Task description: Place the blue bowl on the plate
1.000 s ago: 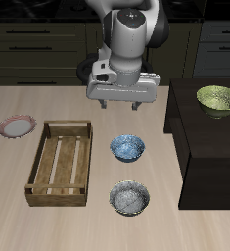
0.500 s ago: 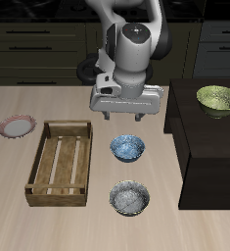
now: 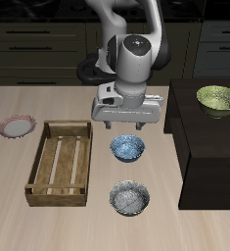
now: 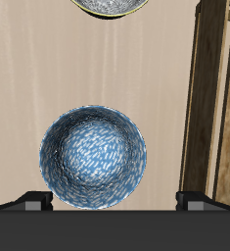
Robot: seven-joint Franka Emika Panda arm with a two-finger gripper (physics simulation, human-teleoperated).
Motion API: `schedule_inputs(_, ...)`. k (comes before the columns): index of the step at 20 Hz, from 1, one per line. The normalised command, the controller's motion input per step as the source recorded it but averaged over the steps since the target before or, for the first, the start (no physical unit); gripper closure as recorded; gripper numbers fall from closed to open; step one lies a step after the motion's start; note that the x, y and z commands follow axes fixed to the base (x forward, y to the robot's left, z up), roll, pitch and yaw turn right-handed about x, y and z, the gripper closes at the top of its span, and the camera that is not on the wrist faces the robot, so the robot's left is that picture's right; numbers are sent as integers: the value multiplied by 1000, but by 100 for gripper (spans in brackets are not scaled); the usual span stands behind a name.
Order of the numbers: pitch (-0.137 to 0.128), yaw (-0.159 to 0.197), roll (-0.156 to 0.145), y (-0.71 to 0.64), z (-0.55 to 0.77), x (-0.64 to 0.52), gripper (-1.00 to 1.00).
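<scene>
The blue bowl [image 3: 127,148] [image 4: 93,158], bright blue with white speckles inside, stands on the table between the wooden crate and the dark stand. My gripper [image 3: 124,125] [image 4: 115,201] hangs open just above the bowl's back rim, fingers spread narrower than the bowl and touching nothing. The plate [image 3: 17,126], pale with a pinkish-red rim, lies far off beyond the crate; the wrist view does not show it.
A wooden crate [image 3: 60,162] [image 4: 216,98] sits between the blue bowl and the plate. A grey-white speckled bowl [image 3: 130,197] [image 4: 111,6] lies nearer the table's front edge. A yellow-green bowl [image 3: 217,99] rests on a dark stand [image 3: 209,157].
The gripper has come down and a little toward the table's front, closing on the blue bowl. Its fingers stay open. The bowls and plate have not moved.
</scene>
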Motion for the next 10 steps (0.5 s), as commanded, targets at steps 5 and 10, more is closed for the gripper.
schedule_inputs(5, -26, -23, -11, -46, -97, -18, -100)
schedule_inputs(10, -34, -21, 5, -50, -110, -84, -100)
